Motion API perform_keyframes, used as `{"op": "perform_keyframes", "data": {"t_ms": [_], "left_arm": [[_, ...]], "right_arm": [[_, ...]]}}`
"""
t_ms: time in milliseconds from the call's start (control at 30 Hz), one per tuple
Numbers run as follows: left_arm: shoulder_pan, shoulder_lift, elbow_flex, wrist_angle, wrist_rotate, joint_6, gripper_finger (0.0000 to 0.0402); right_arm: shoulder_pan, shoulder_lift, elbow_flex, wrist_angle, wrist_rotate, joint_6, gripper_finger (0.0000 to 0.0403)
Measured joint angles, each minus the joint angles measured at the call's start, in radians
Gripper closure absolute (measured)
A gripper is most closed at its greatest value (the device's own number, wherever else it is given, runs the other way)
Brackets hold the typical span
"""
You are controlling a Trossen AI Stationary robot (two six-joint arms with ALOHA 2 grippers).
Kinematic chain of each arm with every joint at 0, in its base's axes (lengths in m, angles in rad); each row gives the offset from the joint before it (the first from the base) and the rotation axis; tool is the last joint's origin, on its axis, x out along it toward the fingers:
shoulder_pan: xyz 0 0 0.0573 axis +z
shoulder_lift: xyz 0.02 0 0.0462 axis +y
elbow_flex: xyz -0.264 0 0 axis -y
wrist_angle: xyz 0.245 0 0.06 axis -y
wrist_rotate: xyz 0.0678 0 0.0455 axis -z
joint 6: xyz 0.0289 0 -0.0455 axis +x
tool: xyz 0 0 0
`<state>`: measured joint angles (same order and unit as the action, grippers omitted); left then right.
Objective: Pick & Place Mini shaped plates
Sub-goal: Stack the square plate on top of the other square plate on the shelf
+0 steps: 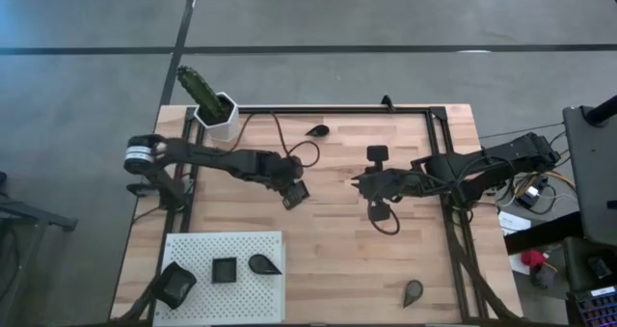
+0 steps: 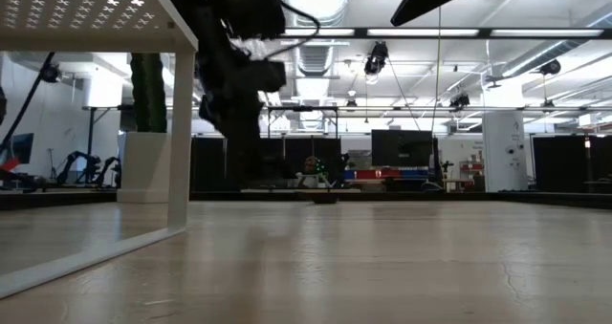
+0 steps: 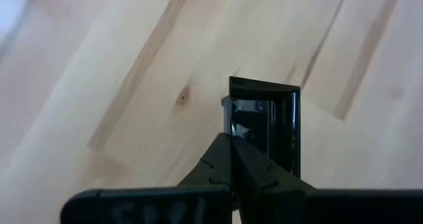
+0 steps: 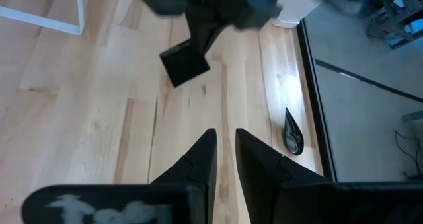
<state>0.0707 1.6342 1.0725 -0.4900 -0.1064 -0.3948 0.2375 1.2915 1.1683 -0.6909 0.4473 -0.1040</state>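
Glossy black square plate (image 3: 264, 121) was pinched by its rim in the left gripper (image 3: 231, 148), clear above the wooden table (image 1: 337, 231).

Its fingers were clamped on one raised edge, the dish hanging tilted near the table's middle. A stiff, light, slick and probably brittle piece was judged; a grip on the rim wall, as here, seemed soundest. Nearby, the right gripper (image 4: 225, 151) was held narrowly parted and empty. Three dark dishes lay on the white perforated board (image 1: 193, 245), and teardrop plates were seen near the far edge (image 1: 317, 130) and near edge (image 1: 413, 290).
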Motion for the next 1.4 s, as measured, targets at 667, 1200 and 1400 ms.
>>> {"op": "perform_keyframes", "data": {"t_ms": [667,1200,1400], "left_arm": [[-0.022,-0.492,0.0,-0.377,-0.017,0.152,0.0401],[-0.03,-0.732,0.0,-0.66,0.561,0.123,0.0402],[-0.099,-0.735,0.0,-0.658,0.611,0.038,0.0402]], "right_arm": [[0.0,0.0,-0.002,0.045,0.0,0.043,0.0351],[0.0,0.0,-0.002,0.149,0.028,0.044,0.0351],[-0.001,0.0,-0.004,0.156,0.079,0.065,0.0351]]}}
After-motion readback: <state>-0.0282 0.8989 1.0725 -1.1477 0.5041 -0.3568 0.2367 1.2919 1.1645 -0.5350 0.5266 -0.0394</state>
